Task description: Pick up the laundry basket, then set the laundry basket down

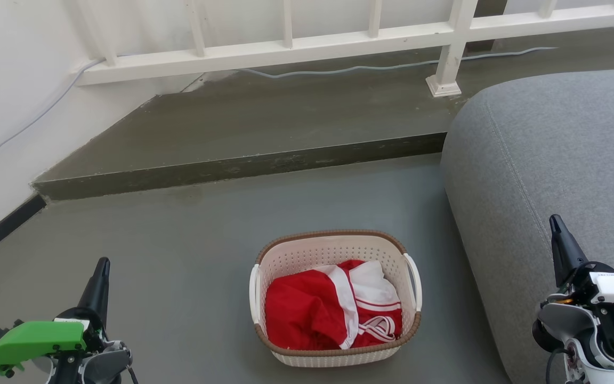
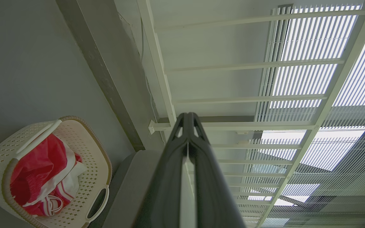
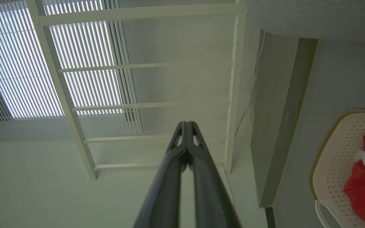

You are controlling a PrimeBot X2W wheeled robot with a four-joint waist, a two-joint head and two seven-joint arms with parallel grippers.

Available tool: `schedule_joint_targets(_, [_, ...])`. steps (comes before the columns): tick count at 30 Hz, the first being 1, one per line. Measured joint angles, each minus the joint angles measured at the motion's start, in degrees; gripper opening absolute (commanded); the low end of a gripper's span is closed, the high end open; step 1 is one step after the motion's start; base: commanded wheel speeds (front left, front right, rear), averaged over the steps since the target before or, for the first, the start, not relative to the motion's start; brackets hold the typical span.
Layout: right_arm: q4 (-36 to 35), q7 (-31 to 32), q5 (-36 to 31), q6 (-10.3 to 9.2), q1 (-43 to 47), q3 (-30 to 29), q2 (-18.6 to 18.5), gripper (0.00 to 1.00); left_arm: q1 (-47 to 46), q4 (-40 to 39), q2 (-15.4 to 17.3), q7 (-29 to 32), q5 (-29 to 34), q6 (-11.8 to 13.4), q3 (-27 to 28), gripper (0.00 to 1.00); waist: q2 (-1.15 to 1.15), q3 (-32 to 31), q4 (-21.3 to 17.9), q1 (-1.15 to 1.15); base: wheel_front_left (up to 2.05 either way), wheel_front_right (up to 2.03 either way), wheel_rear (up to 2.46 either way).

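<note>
**Hazards.** The small cream-white perforated plastic laundry basket (image 1: 328, 255), with a brown woven-look rim, has two thin white side grips, the left handle (image 1: 254, 292) and the right handle (image 1: 414, 288).

- **Grippers not ready to grasp.** Both grippers hold nothing. Their long dark fingers (image 2: 169, 177) are pressed together with the tips touching, as the wrist views show plainly. An arm lowered in this state would probably knock or push a handle instead of taking it. The light basket could then slide on the smooth grey floor (image 1: 179, 256).
- **Uneven lift.** Grasping the two sides at unequal heights would likely tilt the basket. That could spill the red-and-white clothing (image 1: 307, 312), which lies loosely heaped inside.
- **Tight clearance on the right.** The grey upholstered sofa (image 1: 552, 160) stands near the right handle. The right arm risks dragging on the fabric as it approaches.

**Position.** The basket stands upright on the floor at the near centre of the scene. The dark raised step (image 1: 232, 168) lies beyond it, and the white railing (image 1: 285, 48) is farther still.

- **Left gripper.** The left gripper (image 1: 103, 264) hovers at the near left, pointing toward the far side. It is well apart from the left handle.
- **Right gripper.** The right gripper (image 1: 554, 221) hovers at the near right, in front of the sofa's rounded edge. It is well apart from the right handle.
- **Basket and grippers.** The basket lies between the two grippers, and neither touches it.
- **Wrist views.** The left wrist view shows the basket low and to one side of the fingers. The right wrist view shows it at the edge of the frame.
</note>
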Motion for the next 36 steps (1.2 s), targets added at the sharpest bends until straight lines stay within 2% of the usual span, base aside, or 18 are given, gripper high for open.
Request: schedule_joint_targets(36, [0.0,0.0,0.0,0.0,0.0,0.01,0.0,0.0,0.0,0.0,-0.01,0.0,0.0,0.0,0.01,0.0,0.0,0.0,0.0,0.0,0.0,0.0,0.0])
